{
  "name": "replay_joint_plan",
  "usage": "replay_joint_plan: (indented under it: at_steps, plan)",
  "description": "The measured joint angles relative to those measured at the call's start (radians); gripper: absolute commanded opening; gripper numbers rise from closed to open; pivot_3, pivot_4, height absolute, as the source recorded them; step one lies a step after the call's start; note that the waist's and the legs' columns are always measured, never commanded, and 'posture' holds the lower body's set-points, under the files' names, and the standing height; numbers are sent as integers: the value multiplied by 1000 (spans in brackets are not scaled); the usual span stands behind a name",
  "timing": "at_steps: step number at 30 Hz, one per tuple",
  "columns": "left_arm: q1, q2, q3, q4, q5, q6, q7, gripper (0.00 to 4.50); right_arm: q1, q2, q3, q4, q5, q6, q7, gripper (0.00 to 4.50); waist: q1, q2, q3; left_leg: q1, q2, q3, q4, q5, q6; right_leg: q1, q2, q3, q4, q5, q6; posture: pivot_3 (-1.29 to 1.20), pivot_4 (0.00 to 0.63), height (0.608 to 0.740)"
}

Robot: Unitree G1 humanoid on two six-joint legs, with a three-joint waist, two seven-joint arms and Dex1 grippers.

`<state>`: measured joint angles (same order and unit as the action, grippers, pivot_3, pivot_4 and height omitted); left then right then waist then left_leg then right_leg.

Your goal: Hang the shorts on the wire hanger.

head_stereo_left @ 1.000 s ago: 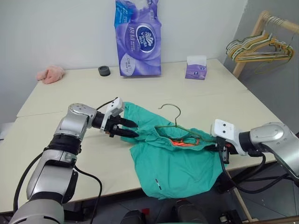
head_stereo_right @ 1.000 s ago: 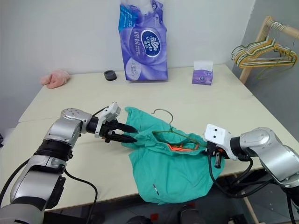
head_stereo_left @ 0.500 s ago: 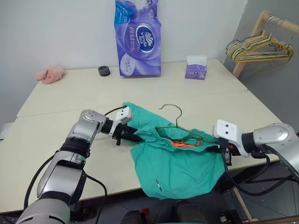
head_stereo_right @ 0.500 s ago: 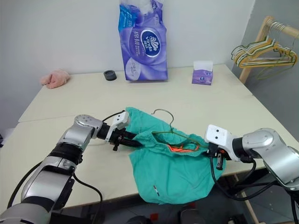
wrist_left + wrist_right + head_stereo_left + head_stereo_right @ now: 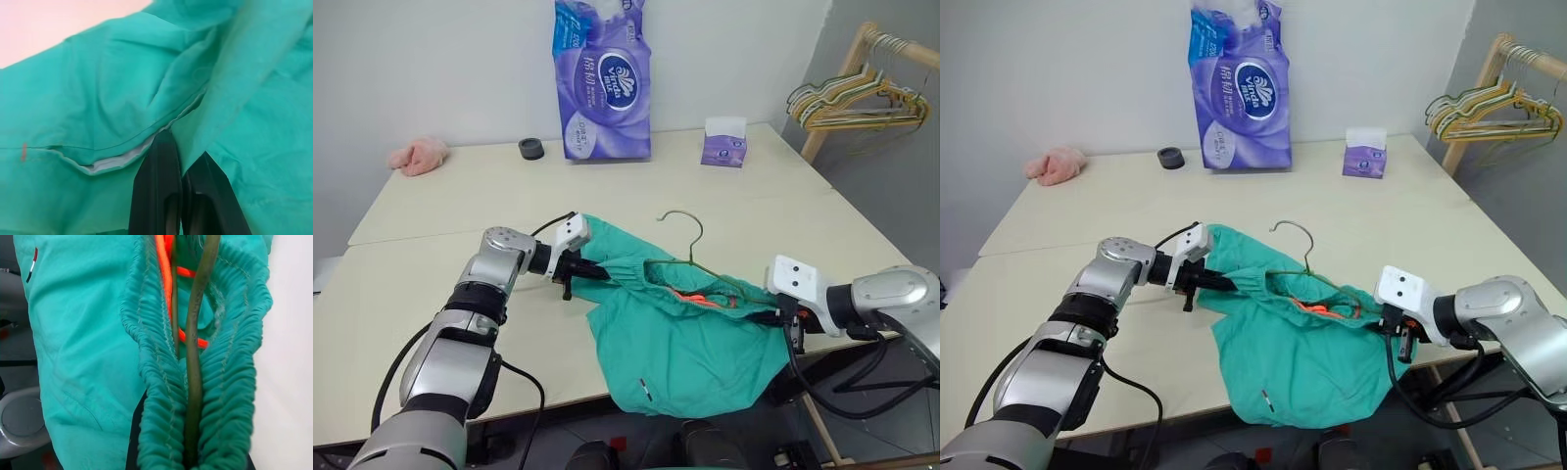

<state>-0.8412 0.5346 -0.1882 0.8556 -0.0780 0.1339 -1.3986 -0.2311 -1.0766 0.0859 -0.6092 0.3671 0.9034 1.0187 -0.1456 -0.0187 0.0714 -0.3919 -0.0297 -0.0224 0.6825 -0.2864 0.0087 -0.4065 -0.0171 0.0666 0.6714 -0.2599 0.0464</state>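
The teal-green shorts lie at the table's front edge, with one leg hanging over it. The wire hanger sits inside the gathered waistband, its hook sticking up above the cloth. My left gripper is shut on the cloth at the waistband's left end; in the left wrist view its black fingers pinch the cloth edge. At the right end of the waistband my right gripper is shut on the waistband and the hanger wire together. An orange drawstring shows inside the waistband.
A purple tissue pack, a small tissue box, a black round lid and a pink cloth lump stand at the table's back. A wooden rack with several hangers is off the table's right corner.
My left gripper moved right onto the shorts and shut on the cloth at the waistband's left end. The hanger's hook has shifted a little to the right.
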Motion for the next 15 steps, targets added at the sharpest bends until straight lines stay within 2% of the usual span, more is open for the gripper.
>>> replay_joint_plan:
  at_steps: [7, 15]
  plan:
    - [-2, 0, 8, 54, 6, -46, 33, 26, 57, -21, -57, -20, 20, -1, 0, 0, 0, 0, 0, 0, 0, 0, 0, 0, 0, 0, 0, 0, 0, 0, 0, -245, 64, 740]
    - [-2, -22, 39, 24, -14, -20, 34, 26, -5, 25, -16, -26, 23, 1, -46, 0, 1, 0, 0, 0, 0, 0, 0, 0, 0, 0, 0, 0, 0, 0, 0, -236, 62, 740]
